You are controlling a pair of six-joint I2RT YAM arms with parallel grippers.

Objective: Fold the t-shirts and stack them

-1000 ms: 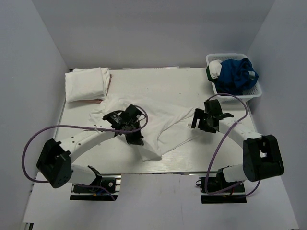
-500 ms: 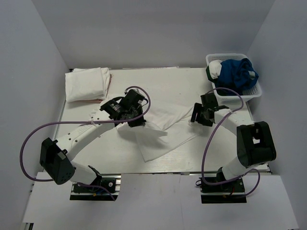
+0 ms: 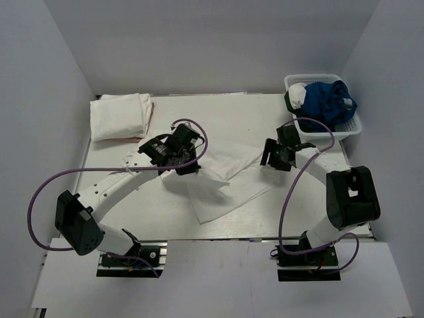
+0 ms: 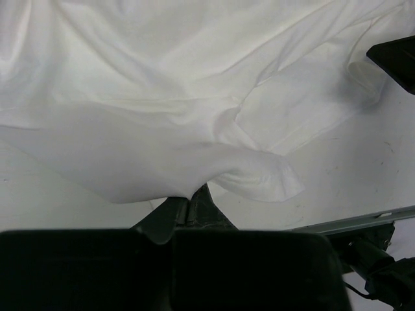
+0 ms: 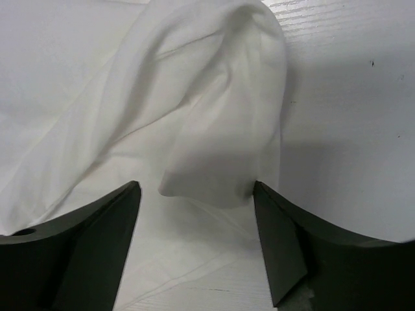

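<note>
Pinching t-shirt (image 4: 162, 97), left gripper (image 4: 190, 202), wrist view only, right gripper (image 5: 194, 189) seemingly empty

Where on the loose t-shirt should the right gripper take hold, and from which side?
Grip the puffed-up fold at the t-shirt's right-hand end, coming down from above: it stands off the table and sits between the right gripper's open fingers, so closing should pinch it.

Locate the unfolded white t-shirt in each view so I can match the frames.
Top external: unfolded t-shirt mid-table, between left tool and right tool.
Left wrist: fills the upper frame, edge pinched in the left tool at bottom centre.
Right wrist: covers left and centre, a fold between the open right tool's fingers.
Shared landmark: bare white table, right of the shirt in both wrist views.
</note>
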